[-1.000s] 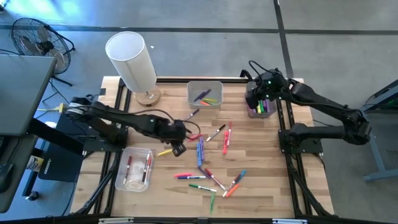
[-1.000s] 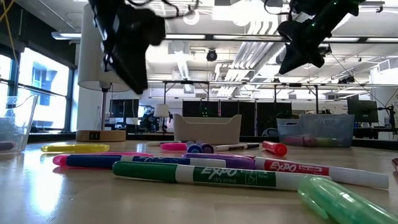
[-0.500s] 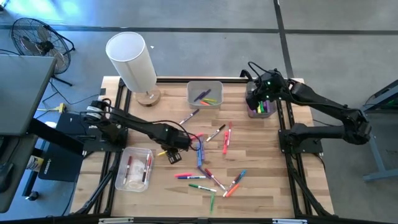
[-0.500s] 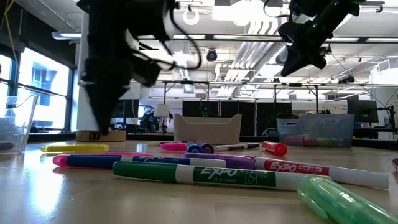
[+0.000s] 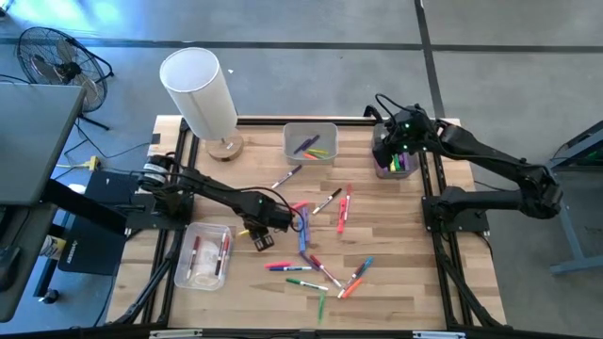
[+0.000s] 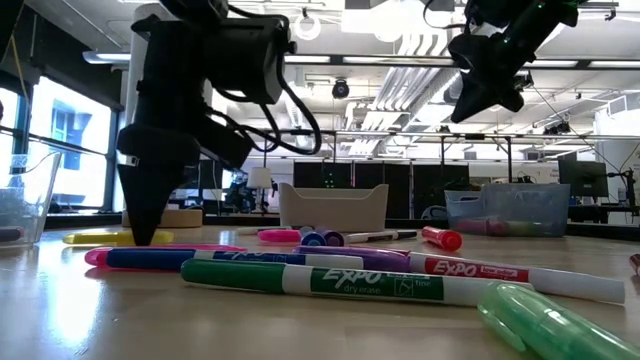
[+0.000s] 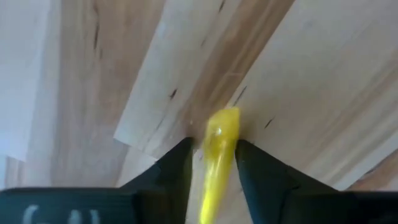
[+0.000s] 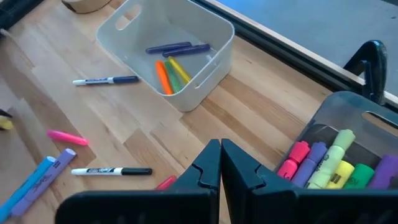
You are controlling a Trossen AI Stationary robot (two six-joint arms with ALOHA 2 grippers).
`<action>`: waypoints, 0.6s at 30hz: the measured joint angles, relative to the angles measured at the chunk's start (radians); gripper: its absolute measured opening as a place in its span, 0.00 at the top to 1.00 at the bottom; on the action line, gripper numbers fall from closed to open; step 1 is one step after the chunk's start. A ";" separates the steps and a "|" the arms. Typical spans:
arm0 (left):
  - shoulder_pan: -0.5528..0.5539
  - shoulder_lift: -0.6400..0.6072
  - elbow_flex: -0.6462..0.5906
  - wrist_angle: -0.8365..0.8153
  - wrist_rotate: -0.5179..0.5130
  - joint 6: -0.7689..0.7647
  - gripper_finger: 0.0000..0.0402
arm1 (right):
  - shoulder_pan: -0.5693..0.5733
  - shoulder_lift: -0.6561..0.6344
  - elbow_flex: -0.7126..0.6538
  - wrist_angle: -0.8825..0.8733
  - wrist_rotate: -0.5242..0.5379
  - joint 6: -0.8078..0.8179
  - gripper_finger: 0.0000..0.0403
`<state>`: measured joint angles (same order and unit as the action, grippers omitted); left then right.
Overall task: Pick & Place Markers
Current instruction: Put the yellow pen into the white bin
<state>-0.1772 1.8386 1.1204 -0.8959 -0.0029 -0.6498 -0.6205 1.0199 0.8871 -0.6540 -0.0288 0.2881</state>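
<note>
Left end effector (image 5: 261, 235) down on wooden slat bench (image 5: 396, 273), near its middle-left, fingers (image 7: 176, 171) straddling short yellow marker pen (image 7: 216, 155) lying flat on the planks; jaws close either side of barrel, marker not lifted. Low view: same end effector (image 6: 140, 225) tip-down at bench surface, w/ yellow marker (image 6: 120, 238) beside it.

Right end effector (image 5: 396, 141) held above clear rectangular plastic bin (image 5: 396, 162) at bench's right rear corner, fingers (image 8: 208, 168) pressed together, nothing between. Bin holding pink, purple, yellow-green markers.

Scattered markers (image 5: 311, 254) across bench centre: pink, red, blue, purple, green, orange, some w/ white barrels. Grey-white open tub (image 5: 311, 141) at rear centre w/ purple, orange, yellow pens inside. Second clear plastic bin (image 5: 203, 254) at front left w/ red-tipped pens. White cylinder-shade lamp on round wooden base (image 5: 200, 94) at rear left. Black floor fan (image 5: 52, 56) off bench, far left.
</note>
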 joint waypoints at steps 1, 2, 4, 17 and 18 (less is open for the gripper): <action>0.000 0.004 0.001 0.006 0.000 0.000 0.75 | 0.000 0.000 0.000 0.000 -0.008 0.000 1.00; 0.000 0.005 0.000 0.013 -0.001 0.000 0.79 | 0.000 0.000 0.000 0.002 -0.011 0.000 1.00; 0.000 0.006 0.001 0.010 -0.004 -0.001 0.89 | 0.000 0.000 0.000 0.001 -0.012 0.000 1.00; 0.000 0.015 0.047 -0.045 -0.046 -0.047 0.90 | 0.000 0.000 0.000 0.001 -0.009 0.000 1.00; 0.004 0.018 0.064 -0.055 -0.063 -0.046 0.90 | 0.000 0.000 0.000 0.000 -0.008 0.000 1.00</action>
<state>-0.1736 1.8566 1.1840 -0.9508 -0.0663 -0.6962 -0.6205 1.0199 0.8871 -0.6536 -0.0372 0.2878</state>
